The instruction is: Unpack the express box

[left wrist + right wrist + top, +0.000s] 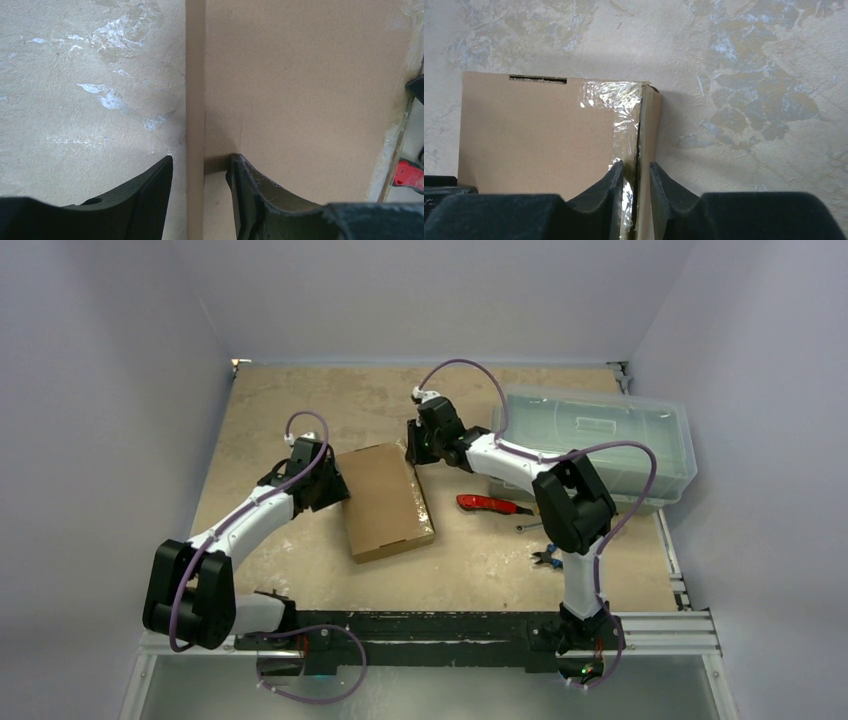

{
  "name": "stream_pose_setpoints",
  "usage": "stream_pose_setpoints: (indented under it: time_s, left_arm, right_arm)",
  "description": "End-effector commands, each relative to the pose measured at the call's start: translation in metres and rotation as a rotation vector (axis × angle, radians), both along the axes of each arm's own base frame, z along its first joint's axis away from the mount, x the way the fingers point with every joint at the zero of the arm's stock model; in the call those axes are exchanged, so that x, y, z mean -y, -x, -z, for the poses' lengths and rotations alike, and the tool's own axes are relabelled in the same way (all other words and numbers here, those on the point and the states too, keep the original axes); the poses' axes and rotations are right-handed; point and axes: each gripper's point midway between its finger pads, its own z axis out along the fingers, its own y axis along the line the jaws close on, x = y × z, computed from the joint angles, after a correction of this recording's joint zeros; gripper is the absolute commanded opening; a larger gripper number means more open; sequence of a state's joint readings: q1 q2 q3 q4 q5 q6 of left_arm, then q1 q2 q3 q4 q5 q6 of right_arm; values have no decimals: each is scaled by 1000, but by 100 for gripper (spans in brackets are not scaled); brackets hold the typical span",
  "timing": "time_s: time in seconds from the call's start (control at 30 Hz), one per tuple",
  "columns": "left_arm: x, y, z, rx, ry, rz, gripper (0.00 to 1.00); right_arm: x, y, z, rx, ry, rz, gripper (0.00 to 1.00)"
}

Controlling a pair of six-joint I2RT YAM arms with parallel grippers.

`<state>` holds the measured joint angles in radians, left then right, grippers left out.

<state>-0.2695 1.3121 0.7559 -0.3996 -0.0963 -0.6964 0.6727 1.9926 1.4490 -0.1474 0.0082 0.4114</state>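
The express box [385,502], a flat brown cardboard mailer, lies shut in the middle of the table. My left gripper [335,485] is at its left edge. In the left wrist view that gripper [200,162] is open, with the box's side wall [195,100] standing between the fingers and a gap on the outer side. My right gripper [413,448] is at the box's far right corner. In the right wrist view it [636,167] is narrowly open astride the taped edge [624,107]. One finger is over the lid [534,135], the other outside the wall.
A clear lidded plastic bin [600,440] stands at the back right. A red utility knife [490,505] lies right of the box, with a small wrench [530,527] and blue-handled pliers [548,558] nearer the right arm's base. The knife's red end [410,175] shows in the left wrist view.
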Motion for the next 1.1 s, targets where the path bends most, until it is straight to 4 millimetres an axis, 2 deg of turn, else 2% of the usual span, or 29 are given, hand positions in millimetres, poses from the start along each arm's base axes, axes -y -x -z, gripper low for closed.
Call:
stream_pose_setpoints:
  time_s: [0.0, 0.4, 0.5, 0.73, 0.83, 0.93, 1.07]
  left_arm:
    - [-28, 45, 35, -205, -133, -20, 44]
    - [-28, 48, 36, -211, -126, -38, 43]
    - [-30, 49, 37, -212, -132, -47, 43]
    - [-34, 50, 40, -221, -149, -71, 43]
    - [-38, 51, 40, -214, -160, -99, 43]
    - [-40, 55, 45, -216, -160, -121, 43]
    - [-42, 64, 61, -246, -157, -142, 43]
  right_arm:
    - [8, -13, -14, 34, -20, 34, 26]
    - [17, -17, 1, 28, 29, 46, 28]
    - [26, -20, 8, 27, 80, 81, 28]
    - [25, -22, 26, 8, 111, 64, 29]
    - [35, -23, 31, 1, 138, 106, 28]
    - [38, -27, 29, -15, 49, 114, 27]
    - [43, -31, 46, -65, 28, 86, 26]
